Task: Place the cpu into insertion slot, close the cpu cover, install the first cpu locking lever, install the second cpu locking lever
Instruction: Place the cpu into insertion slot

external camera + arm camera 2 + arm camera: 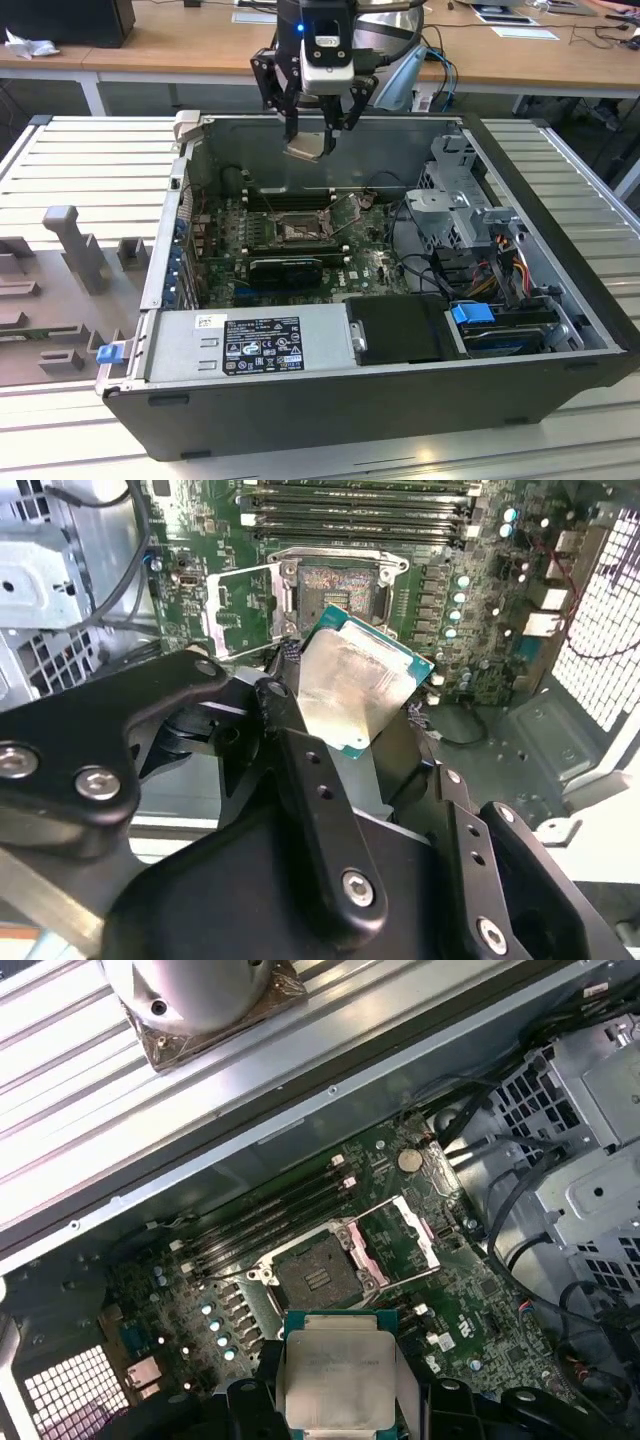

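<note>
My gripper (312, 138) hangs above the motherboard in the open computer case, shut on the cpu (307, 147). The cpu (355, 685) is a thin square chip with a dull silver top and a green rim, held tilted between the black fingers (300, 770). In the first wrist view the cpu (337, 1370) shows flat-on. Below on the green motherboard lies the bare insertion slot (297, 232) (338, 585) (318, 1278), well apart from the chip. The cpu cover (245, 610) (395, 1245), a silver frame with a square window, stands swung open beside the slot.
Memory slots (350, 500) run along the slot's far side. A metal drive cage with cables (470, 200) fills the case at the exterior view's right. The power supply (262, 345) lies along the near wall. A grey foam tray (70, 260) sits outside the case.
</note>
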You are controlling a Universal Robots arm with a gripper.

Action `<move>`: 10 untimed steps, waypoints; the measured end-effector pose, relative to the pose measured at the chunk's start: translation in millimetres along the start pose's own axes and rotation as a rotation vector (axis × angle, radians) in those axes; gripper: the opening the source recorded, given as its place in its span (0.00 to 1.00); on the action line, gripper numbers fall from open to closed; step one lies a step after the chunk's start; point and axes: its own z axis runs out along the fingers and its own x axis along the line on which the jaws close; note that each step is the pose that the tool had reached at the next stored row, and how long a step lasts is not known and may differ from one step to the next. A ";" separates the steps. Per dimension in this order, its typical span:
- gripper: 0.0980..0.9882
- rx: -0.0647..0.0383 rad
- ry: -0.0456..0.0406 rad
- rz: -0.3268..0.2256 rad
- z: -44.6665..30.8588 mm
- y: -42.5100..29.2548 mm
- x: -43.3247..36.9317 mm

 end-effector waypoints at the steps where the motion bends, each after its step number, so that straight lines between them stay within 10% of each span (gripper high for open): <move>1: 0.49 0.000 -0.0013 0.015 0.1 0.0 0.0; 10: 0.49 -0.003 -0.0142 0.162 0.9 -0.1 0.0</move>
